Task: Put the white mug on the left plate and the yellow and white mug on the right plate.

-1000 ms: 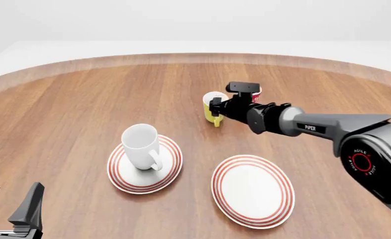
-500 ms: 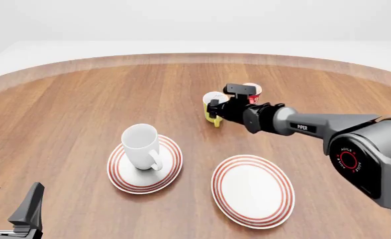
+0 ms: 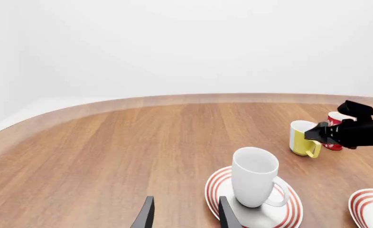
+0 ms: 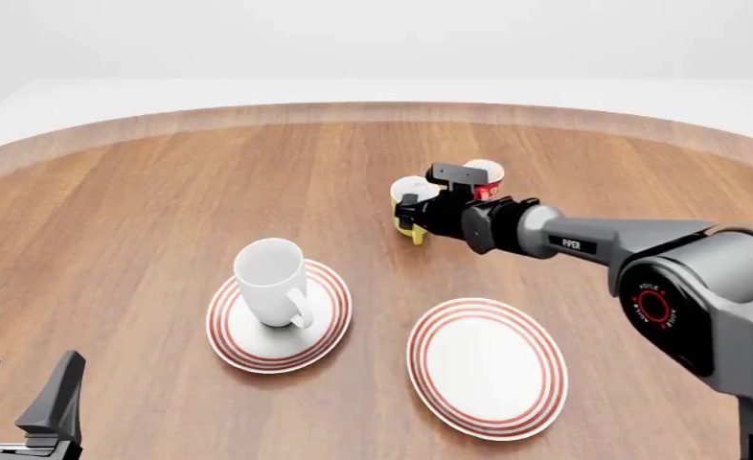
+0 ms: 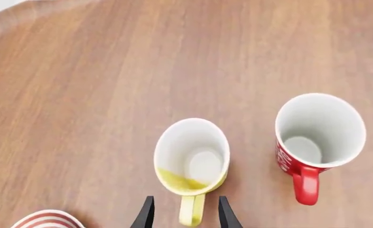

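While the right gripper (image 5: pixel 182 217) hangs just above the yellow and white mug (image 5: pixel 191 164), its two fingers stand apart on either side of the mug's yellow handle, not closed on it; whether they touch the handle cannot be told. The mug stands upright on the wooden table (image 4: pixel 159 211), right in front of this gripper, and a red cup (image 5: pixel 315 137) stands upright just beside the mug, apart from it. In the front view the right arm (image 4: pixel 581 244) reaches across the table to the mug (image 4: pixel 410 217), with the red cup (image 4: pixel 484 178) partly hidden behind the gripper (image 4: pixel 411 209).

The right plate (image 4: pixel 488 367) lies bare, well back from that gripper toward the arm's base.

The left gripper (image 3: pixel 184 217) sits low at the near table edge with its fingers spread, holding nothing. Just ahead of it, the white mug (image 3: pixel 255 176) stands upright on the left plate (image 3: pixel 219 186), handle toward the other plate.
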Controlling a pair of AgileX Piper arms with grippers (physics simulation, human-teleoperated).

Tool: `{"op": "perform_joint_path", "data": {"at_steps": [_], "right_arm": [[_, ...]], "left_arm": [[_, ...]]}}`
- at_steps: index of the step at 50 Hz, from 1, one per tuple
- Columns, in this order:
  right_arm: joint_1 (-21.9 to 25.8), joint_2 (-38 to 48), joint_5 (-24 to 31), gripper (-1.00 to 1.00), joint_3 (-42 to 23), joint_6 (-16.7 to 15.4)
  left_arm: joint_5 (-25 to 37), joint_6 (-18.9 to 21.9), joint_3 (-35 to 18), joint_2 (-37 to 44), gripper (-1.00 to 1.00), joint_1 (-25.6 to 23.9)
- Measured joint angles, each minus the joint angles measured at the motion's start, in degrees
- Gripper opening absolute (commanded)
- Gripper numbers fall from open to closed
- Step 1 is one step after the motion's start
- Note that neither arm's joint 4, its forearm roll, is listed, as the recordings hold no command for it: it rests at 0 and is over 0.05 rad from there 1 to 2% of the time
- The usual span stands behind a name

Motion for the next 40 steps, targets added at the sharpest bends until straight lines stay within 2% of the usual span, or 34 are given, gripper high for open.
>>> {"op": "perform_joint_path", "data": {"at_steps": [40], "right_arm": [[1.1,4.3,5.7,1.00,-4.8,4.6]], "left_arm": [[0.0,0.0,0.0,0.0,1.00,0.0]]}}
